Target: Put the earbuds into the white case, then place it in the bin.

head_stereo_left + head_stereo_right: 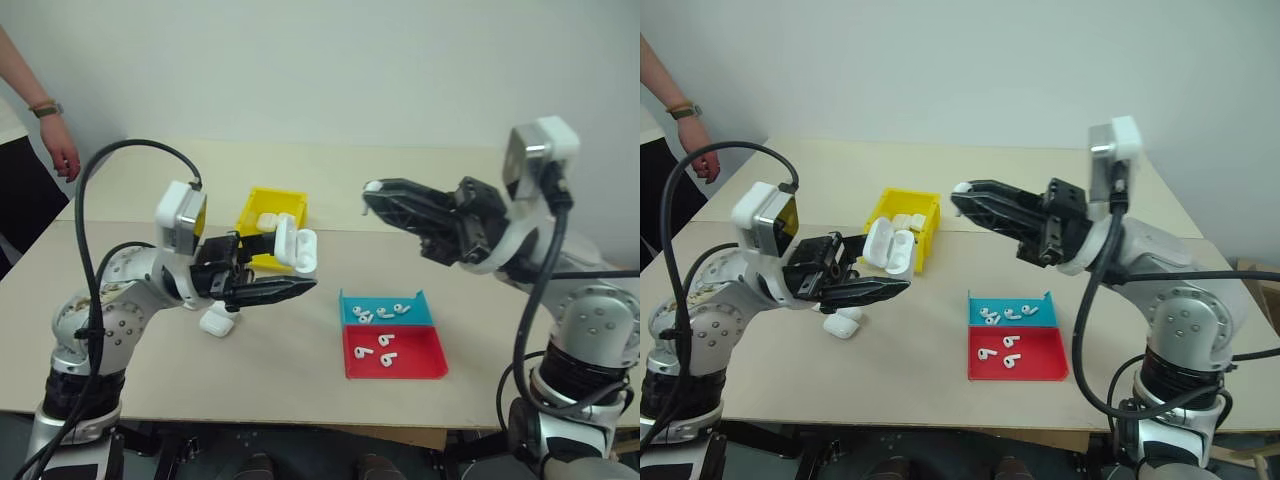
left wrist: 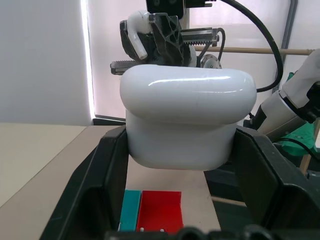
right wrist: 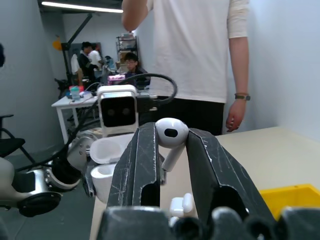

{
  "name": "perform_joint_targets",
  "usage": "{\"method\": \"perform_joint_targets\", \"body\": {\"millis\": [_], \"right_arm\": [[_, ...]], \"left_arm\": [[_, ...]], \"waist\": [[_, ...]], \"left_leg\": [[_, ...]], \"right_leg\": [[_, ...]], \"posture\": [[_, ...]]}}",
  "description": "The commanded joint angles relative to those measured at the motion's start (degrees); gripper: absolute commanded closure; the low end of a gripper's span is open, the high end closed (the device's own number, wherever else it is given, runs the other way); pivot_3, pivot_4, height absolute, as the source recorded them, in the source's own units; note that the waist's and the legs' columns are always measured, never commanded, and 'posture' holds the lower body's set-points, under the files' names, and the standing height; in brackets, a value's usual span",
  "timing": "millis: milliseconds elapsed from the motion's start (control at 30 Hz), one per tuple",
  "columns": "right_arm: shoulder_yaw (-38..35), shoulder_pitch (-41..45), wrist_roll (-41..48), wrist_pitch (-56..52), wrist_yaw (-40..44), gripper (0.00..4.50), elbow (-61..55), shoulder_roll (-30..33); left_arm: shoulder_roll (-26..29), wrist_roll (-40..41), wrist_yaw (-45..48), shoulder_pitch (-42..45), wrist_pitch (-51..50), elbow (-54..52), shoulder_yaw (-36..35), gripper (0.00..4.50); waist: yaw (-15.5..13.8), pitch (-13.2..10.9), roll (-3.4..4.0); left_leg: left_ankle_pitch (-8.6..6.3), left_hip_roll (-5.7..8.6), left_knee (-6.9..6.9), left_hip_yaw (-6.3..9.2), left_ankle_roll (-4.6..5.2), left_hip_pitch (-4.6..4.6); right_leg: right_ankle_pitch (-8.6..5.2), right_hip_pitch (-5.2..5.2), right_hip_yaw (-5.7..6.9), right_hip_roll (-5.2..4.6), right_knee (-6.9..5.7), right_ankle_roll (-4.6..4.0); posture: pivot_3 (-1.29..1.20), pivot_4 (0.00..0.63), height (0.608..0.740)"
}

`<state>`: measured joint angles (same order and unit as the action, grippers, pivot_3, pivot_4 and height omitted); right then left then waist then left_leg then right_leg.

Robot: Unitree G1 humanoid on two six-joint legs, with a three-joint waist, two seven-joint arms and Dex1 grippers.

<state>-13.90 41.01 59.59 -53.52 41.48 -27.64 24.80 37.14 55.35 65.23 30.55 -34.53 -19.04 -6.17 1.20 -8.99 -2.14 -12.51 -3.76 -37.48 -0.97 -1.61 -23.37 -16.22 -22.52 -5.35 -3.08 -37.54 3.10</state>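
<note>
The worktop (image 1: pixel 300 380) carries everything, and both arms hold their loads raised above it so the insertion can happen in mid-air. The yellow bin (image 1: pixel 256 212) sits just behind the left end effector (image 1: pixel 285 290), close by for the final drop, and already holds white cases. Below and ahead of the right end effector (image 1: pixel 962 197) lie the teal tray (image 1: pixel 1040 312) and the red tray (image 1: pixel 1040 365), stocked with spare earbuds. The left end effector is clamped on the white case (image 2: pixel 185 117), whose lid stands open toward the other arm, presenting the wells. The right end effector pinches one earbud (image 3: pixel 171 134) at its tips, stem downward, aimed at that case. Another case (image 1: pixel 216 320) rests under the left end effector.
</note>
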Motion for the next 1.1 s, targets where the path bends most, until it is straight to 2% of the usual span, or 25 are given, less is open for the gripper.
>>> {"method": "perform_joint_targets", "body": {"millis": [33, 433, 800, 1033, 1100], "right_arm": [[2.3, 1.3, -0.8, 3.2, -0.4, 3.87, -1.5, 0.2], [9.9, 0.4, -6.7, 9.1, 0.2, 3.87, -1.3, 0.6], [11.9, 0.8, -9.1, 10.5, 1.1, 3.87, -0.6, 1.6], [13.8, -0.2, -11.3, 12.2, 4.9, 3.87, -0.5, 3.7], [14.5, -0.5, -11.8, 12.6, 6.1, 3.16, -0.7, 4.4]], "left_arm": [[-0.4, -0.6, 1.3, 1.7, 1.3, 0.1, 0.2, 1.72], [-1.6, -3.3, 3.8, 4.1, 2.3, 2.9, 1.4, 1.72], [-2.6, -4.3, 3.8, 4.6, 2.6, 3.1, 1.7, 1.72], [-2.7, -4.6, 3.3, 4.4, 2.7, 2.9, 1.6, 1.72], [-2.9, -4.9, 3.1, 4.3, 2.9, 2.9, 1.6, 1.72]], "waist": [[0.0, 0.0, 0.00], [-0.1, 0.0, 0.01], [-0.1, 0.0, 0.01], [-0.1, 0.0, 0.01], [-0.1, 0.0, 0.01]], "left_leg": [[0.00, 0.00, 0.00, 0.00, 0.00, 0.00], [0.00, 0.00, 0.01, 0.01, 0.00, -0.12], [0.00, 0.00, 0.01, 0.01, 0.00, -0.40], [0.00, 0.00, 0.01, 0.01, 0.00, -0.48], [0.00, 0.00, 0.01, 0.01, 0.00, -0.48]], "right_leg": [[0.00, 0.00, 0.00, 0.00, 0.00, 0.00], [0.00, -0.13, 0.01, 0.00, 0.00, 0.00], [0.00, -0.44, 0.00, 0.00, -0.05, 0.00], [0.00, -0.53, -0.01, 0.00, -0.05, 0.00], [0.00, -0.53, -0.01, 0.00, -0.05, 0.00]], "posture": [[0.00, 0.150, 0.740], [0.00, 0.150, 0.740], [0.00, 0.150, 0.740], [0.00, 0.150, 0.740], [0.00, 0.150, 0.740]]}}
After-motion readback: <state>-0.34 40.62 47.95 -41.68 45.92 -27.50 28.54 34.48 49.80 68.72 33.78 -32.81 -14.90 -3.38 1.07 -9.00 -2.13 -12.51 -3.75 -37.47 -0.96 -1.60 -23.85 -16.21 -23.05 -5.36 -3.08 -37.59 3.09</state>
